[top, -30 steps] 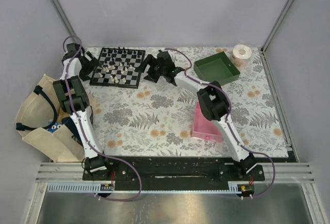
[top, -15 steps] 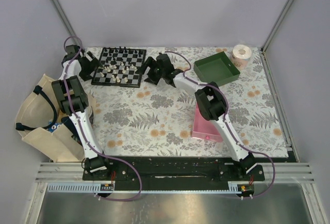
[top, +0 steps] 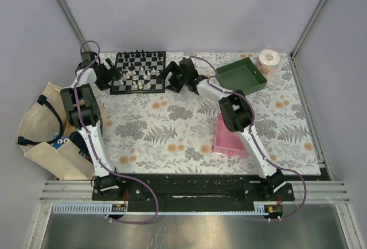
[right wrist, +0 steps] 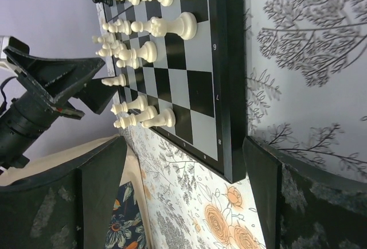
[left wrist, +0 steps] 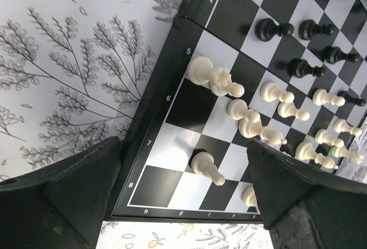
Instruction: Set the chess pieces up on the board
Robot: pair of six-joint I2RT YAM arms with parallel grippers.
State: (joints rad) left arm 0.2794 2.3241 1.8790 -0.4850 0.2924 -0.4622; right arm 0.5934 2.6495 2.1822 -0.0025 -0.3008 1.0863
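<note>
While left hand (top: 110,77), right hand (top: 170,77) gape empty, black-bordered chequered board (top: 157,71) holds cream and black pieces (left wrist: 213,78).

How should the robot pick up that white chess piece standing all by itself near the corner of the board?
Pinch the white piece around its thin middle, coming straight down from above. It stands upright on the board with nothing touching it and free squares beside it. So the open left end effector, already close by, should probably fit on either side of it.
</note>
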